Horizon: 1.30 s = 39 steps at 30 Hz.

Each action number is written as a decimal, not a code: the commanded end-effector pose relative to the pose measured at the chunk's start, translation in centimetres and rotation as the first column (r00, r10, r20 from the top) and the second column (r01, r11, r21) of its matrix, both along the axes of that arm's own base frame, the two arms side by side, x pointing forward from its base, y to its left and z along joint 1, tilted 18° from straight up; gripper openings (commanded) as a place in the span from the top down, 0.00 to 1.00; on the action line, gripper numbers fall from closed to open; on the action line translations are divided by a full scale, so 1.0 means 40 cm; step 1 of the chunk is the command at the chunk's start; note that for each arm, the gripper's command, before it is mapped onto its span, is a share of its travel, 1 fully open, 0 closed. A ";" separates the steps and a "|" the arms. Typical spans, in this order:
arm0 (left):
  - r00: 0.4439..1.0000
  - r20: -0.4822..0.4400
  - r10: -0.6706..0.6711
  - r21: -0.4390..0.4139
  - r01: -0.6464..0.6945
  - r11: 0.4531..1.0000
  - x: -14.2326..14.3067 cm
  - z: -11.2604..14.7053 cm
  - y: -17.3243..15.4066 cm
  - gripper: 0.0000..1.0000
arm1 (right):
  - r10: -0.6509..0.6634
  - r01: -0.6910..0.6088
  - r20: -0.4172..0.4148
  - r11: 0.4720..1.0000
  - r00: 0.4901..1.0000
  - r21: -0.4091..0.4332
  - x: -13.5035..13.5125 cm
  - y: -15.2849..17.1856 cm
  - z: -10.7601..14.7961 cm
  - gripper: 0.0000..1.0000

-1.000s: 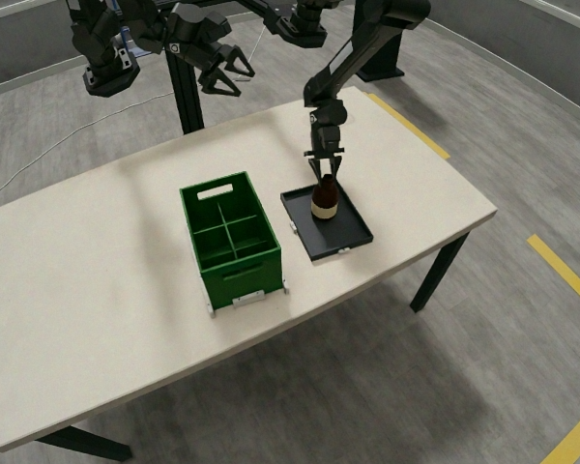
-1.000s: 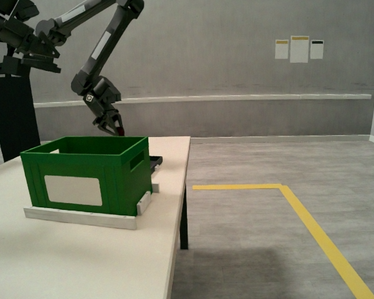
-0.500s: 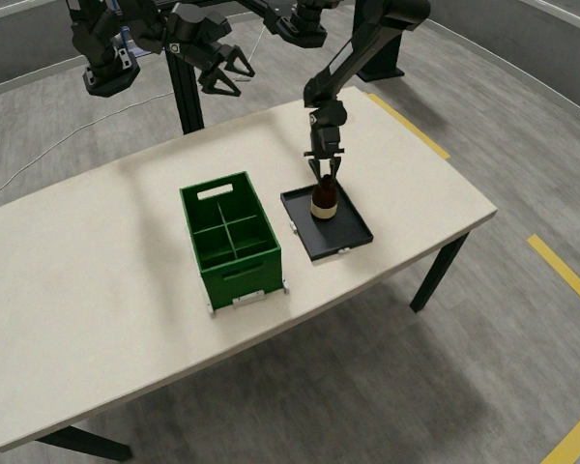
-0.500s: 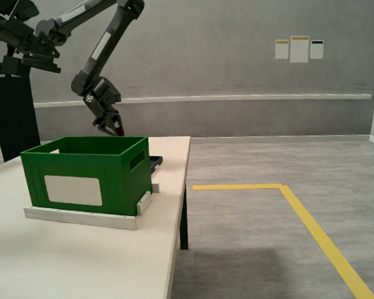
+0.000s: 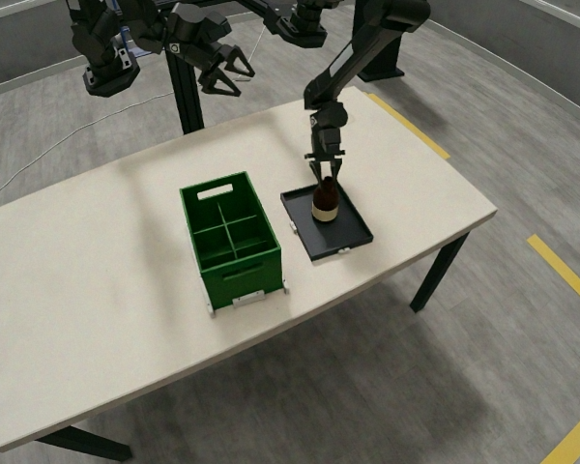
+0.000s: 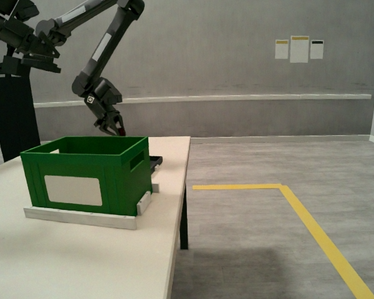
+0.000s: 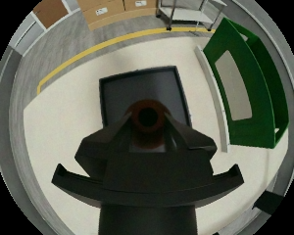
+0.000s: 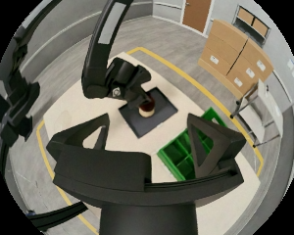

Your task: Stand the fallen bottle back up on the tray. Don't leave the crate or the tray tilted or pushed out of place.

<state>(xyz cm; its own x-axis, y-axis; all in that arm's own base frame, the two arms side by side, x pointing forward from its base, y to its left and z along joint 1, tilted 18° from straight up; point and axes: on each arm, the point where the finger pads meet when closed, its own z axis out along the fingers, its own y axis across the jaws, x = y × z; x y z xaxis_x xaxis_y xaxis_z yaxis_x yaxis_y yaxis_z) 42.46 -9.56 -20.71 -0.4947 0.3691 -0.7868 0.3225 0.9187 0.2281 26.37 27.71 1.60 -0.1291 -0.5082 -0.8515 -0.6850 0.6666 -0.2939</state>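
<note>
The brown bottle [image 5: 325, 202] [image 7: 148, 117] [image 8: 147, 109] with a cream band stands upright over the back half of the black tray [image 5: 340, 234] [image 7: 137, 88] [image 8: 159, 117]. Its base is at the tray floor. My left gripper [image 5: 325, 175] [image 6: 115, 128] [image 7: 147, 117] slants down toward the front and is shut on the bottle's neck. In the exterior view only the bottle's top [image 6: 122, 131] shows behind the crate. My right gripper [image 5: 230, 70] [image 8: 148, 117] is open and empty, held high behind the table's back edge.
The green four-cell crate [image 5: 240, 270] [image 6: 116, 186] [image 7: 255, 98] [image 8: 186, 152] sits level in white corner brackets just left of the tray. White tabs hold the tray's edges. The tray's front end [image 6: 155, 159] shows past the crate. A black post stands behind the table.
</note>
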 end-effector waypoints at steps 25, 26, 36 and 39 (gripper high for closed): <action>0.998 0.062 -0.016 -0.032 0.018 0.999 -0.003 0.070 -0.022 0.00 | 0.000 0.000 0.002 1.000 1.000 0.004 0.000 0.002 0.003 0.00; 0.998 0.062 -0.015 -0.032 0.017 0.999 -0.007 0.072 -0.021 0.00 | 0.000 0.000 0.002 1.000 1.000 0.004 0.000 0.002 0.003 0.00; 0.998 0.061 -0.012 -0.031 0.014 0.999 -0.046 0.095 -0.012 0.00 | 0.000 0.000 0.002 1.000 1.000 0.004 0.000 0.002 0.003 0.00; 0.998 0.061 -0.011 -0.031 0.013 0.999 -0.082 0.118 -0.005 0.00 | 0.000 0.000 0.002 1.000 1.000 0.004 0.000 0.002 0.003 0.00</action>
<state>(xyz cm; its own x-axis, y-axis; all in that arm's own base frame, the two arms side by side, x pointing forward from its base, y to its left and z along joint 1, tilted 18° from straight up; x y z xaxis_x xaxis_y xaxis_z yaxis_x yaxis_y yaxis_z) 40.74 -9.49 -17.90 -0.4528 0.3576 -0.8168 0.3172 0.9207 0.2273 26.37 27.71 1.60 -0.1291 -0.5081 -0.8515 -0.6850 0.6666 -0.2939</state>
